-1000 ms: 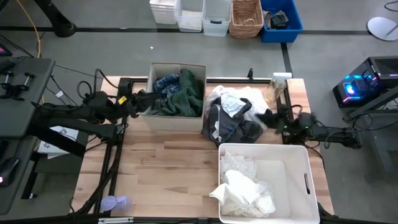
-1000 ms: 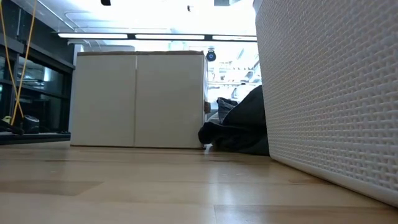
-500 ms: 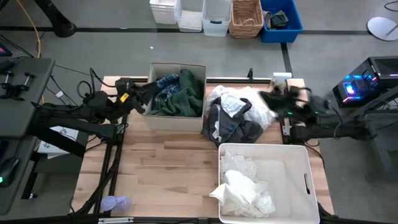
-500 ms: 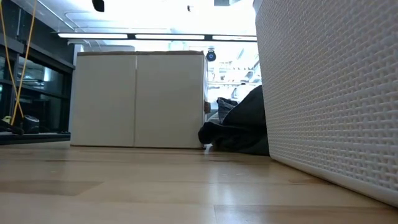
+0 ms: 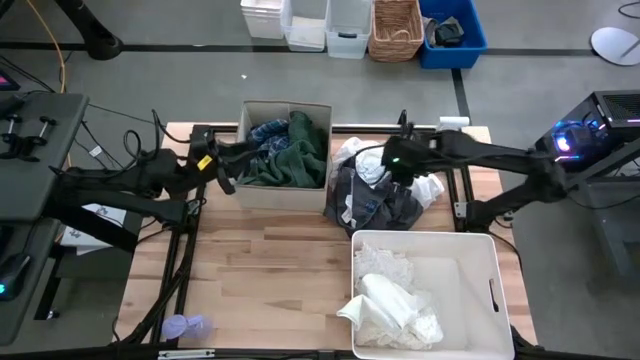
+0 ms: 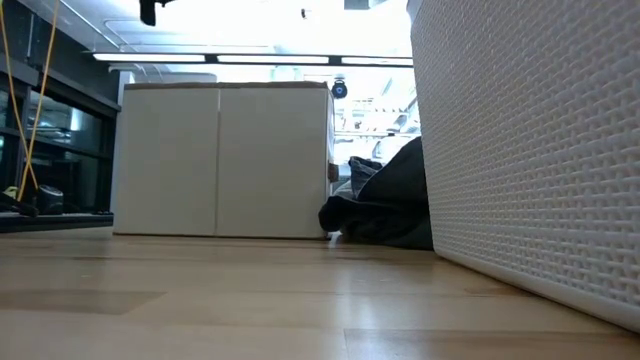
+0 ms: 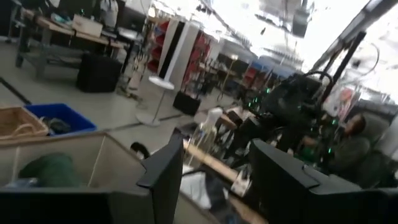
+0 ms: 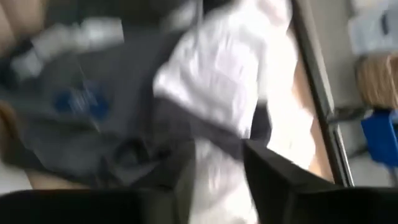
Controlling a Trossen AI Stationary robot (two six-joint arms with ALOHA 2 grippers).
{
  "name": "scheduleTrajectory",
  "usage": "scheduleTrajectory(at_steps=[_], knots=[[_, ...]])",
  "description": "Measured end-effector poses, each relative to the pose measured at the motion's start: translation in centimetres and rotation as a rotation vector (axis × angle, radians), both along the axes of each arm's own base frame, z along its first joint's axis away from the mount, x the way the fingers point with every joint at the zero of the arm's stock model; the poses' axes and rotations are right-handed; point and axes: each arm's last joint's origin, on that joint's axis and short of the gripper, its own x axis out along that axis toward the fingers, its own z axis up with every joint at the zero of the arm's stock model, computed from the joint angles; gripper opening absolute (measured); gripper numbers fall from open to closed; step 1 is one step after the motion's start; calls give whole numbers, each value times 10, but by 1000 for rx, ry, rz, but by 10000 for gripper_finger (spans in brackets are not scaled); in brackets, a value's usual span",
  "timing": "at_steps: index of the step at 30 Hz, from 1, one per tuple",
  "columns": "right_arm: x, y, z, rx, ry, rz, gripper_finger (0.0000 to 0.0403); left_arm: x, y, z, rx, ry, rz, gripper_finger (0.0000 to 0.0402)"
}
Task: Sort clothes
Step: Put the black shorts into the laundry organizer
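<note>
From above, your right gripper [image 5: 392,163] is hovering over the loose pile [image 5: 380,190] between the beige bin [image 5: 285,185] and the white basket [image 5: 470,250]; your left gripper [image 5: 222,168] is waiting, part open and empty, at the bin's left wall. From the table, only the pile's dark edge [image 6: 385,215] is showing. At the right wrist, the fingers [image 8: 280,174] are standing apart over overlapping grey cloth [image 8: 93,124] and white cloth [image 8: 230,68]; you are risking pinching both layers.

My wooden table [image 5: 270,270] on grey floor [image 5: 150,60]; wicker basket [image 5: 396,28], blue bin [image 5: 470,40], white bins [image 5: 300,25] behind; ceiling strip lights [image 6: 250,57].
</note>
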Motion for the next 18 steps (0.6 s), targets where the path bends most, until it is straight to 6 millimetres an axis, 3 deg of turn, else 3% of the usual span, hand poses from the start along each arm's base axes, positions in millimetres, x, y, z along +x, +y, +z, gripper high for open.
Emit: scheduleTrajectory(at_steps=[3,8,18], knots=[[6,0,-13,15,144,58,179,-4,0,-2,1,28,-2,172],[15,5,-31,-78,215,247,241,-11,0,-2,28,50,0,172],[21,3,-91,-234,270,421,254,-13,0,-1,27,41,0,172]])
